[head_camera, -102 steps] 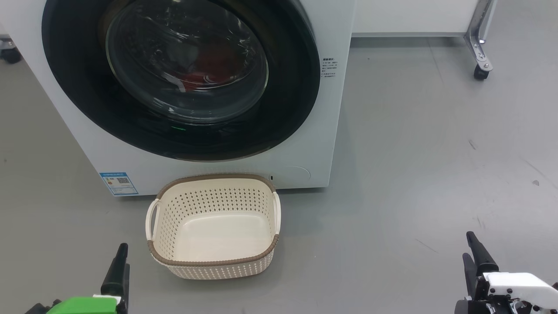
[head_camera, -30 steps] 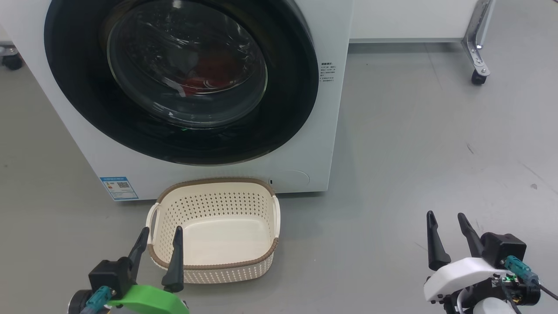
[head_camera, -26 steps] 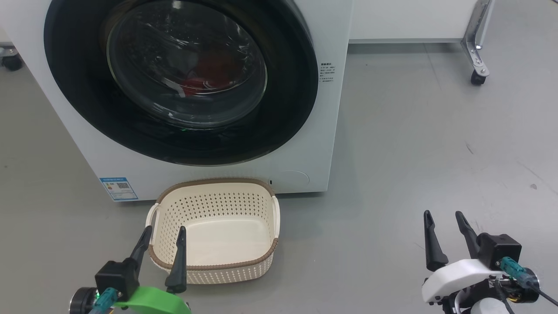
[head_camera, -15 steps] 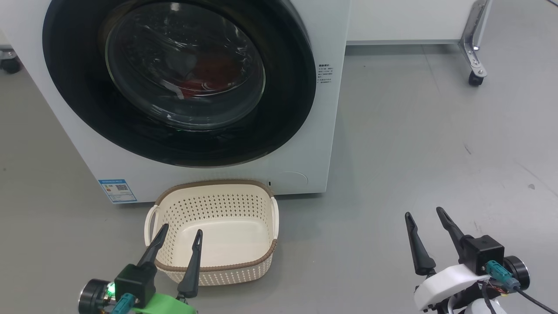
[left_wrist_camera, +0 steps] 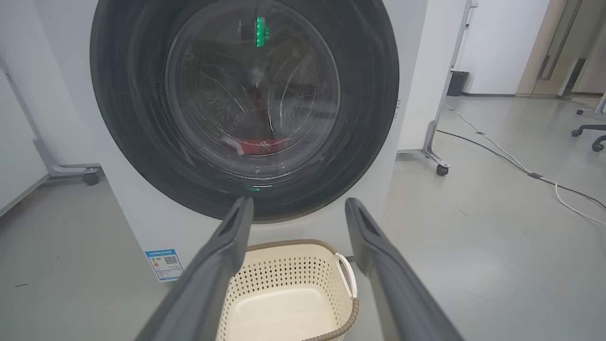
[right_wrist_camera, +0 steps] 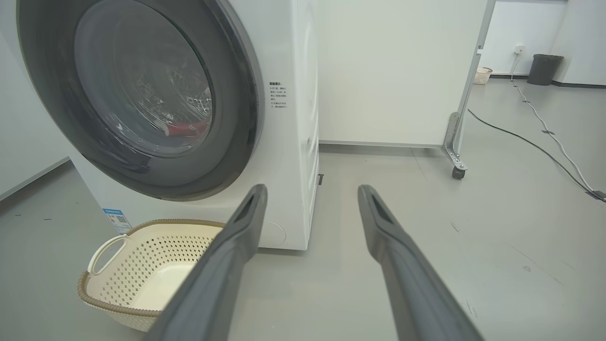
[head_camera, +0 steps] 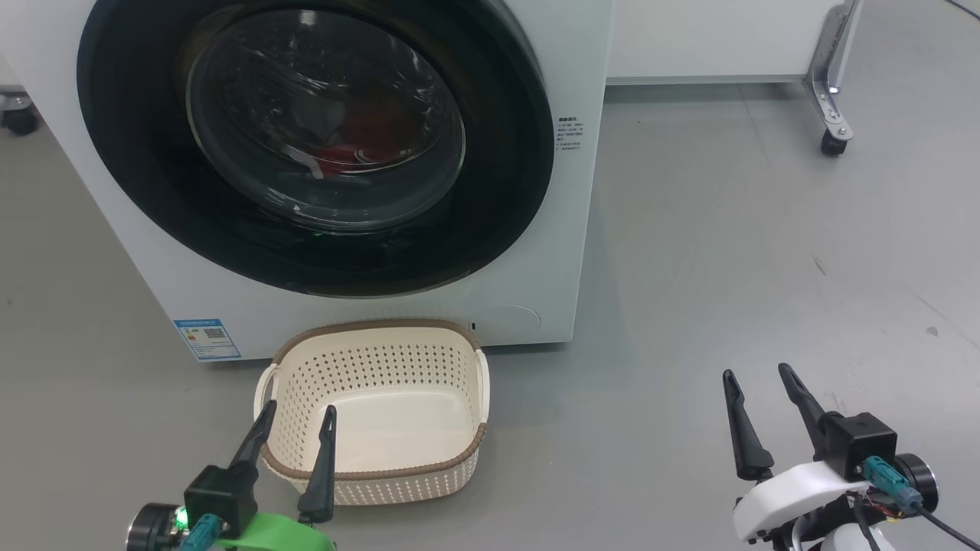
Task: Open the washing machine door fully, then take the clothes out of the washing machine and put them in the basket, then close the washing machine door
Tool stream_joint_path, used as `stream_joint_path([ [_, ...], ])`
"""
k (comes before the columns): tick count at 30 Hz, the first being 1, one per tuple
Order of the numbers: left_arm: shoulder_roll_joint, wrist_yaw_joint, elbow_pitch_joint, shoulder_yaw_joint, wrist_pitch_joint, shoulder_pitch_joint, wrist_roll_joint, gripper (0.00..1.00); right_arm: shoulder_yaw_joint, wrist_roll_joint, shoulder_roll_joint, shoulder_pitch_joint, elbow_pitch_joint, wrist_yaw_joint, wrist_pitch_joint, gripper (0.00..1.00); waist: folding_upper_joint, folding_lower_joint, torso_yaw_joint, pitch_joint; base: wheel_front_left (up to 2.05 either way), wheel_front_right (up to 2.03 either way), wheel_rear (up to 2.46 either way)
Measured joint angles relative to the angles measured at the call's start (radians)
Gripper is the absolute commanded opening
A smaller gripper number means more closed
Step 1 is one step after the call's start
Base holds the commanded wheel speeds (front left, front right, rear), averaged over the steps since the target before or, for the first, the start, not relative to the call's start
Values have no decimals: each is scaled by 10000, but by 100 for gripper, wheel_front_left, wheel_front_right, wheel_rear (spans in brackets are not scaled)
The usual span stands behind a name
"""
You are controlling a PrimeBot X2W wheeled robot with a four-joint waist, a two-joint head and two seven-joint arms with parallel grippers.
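The white washing machine [head_camera: 582, 229] stands ahead, and its door [head_camera: 130, 168], with a black rim and a glass bowl, is closed. Red clothes [head_camera: 360, 149] lie in the drum behind the glass, and show as clothes [left_wrist_camera: 258, 144] and clothes [right_wrist_camera: 187, 128] in the wrist views. The cream basket [head_camera: 367, 327] sits on the floor right in front of the machine with nothing in it. My left gripper [head_camera: 298, 409] is open, low over the basket's near-left rim. My right gripper [head_camera: 756, 373] is open above bare floor, well right of the basket. Neither holds anything.
A white panel on a metal leg with a caster [head_camera: 831, 141] stands right of the machine. A cable [left_wrist_camera: 521, 166] runs across the floor further right, near a chair base [left_wrist_camera: 587, 137]. A dark bin [right_wrist_camera: 544, 68] stands by the far wall. Another caster [head_camera: 19, 122] shows at the left.
Both grippers have come up into the head view since the earliest frame, both open. In the last second the left one swung right, then back. The right one drifted slightly left. The door stayed closed.
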Motion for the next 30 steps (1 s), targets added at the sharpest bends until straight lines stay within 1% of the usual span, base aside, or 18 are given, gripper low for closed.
stream_joint_path([
  [4, -12, 42, 132, 59, 0, 0, -56, 100, -61, 8, 44, 10, 69, -69, -2, 100, 0, 0, 20, -24, 0, 0, 0],
  [14, -23, 167, 257, 105, 0, 1, -56, 100, -123, 4, 84, 16, 194, -69, -2, 100, 0, 0, 76, -41, 0, 0, 0],
  [20, -31, 167, 288, 109, 0, 1, -54, 100, -153, 2, 148, 16, 240, -58, -2, 100, 0, 0, 97, -22, 0, 0, 0],
  [21, -31, 167, 290, 109, 0, 0, -56, 100, -161, 2, 151, 16, 251, -56, -2, 71, 0, 0, 99, -19, 0, 0, 0],
  [22, -31, 167, 290, 109, 0, 0, -54, 100, -174, 2, 161, 16, 274, -56, -2, 30, 0, 0, 101, -17, 0, 0, 0],
  [23, -31, 167, 291, 109, 0, 0, -54, 100, -178, 4, 173, 17, 299, -36, -2, 0, 0, 0, 104, -15, 0, 0, 0],
  [24, -31, 167, 299, 109, 0, 0, -54, 100, -178, 4, 176, 17, 326, 29, -2, 0, 0, 0, 105, -13, 0, 0, 0],
  [27, -31, 167, 324, 107, 0, -1, -52, 100, -176, 2, 190, 18, 370, 38, -2, 0, 0, 0, 110, -7, 0, 0, 0],
  [30, -31, 167, 345, 109, 0, -1, -52, 100, -182, 4, 215, 18, 393, 121, -2, 0, 0, 0, 115, -1, 0, 0, 0],
])
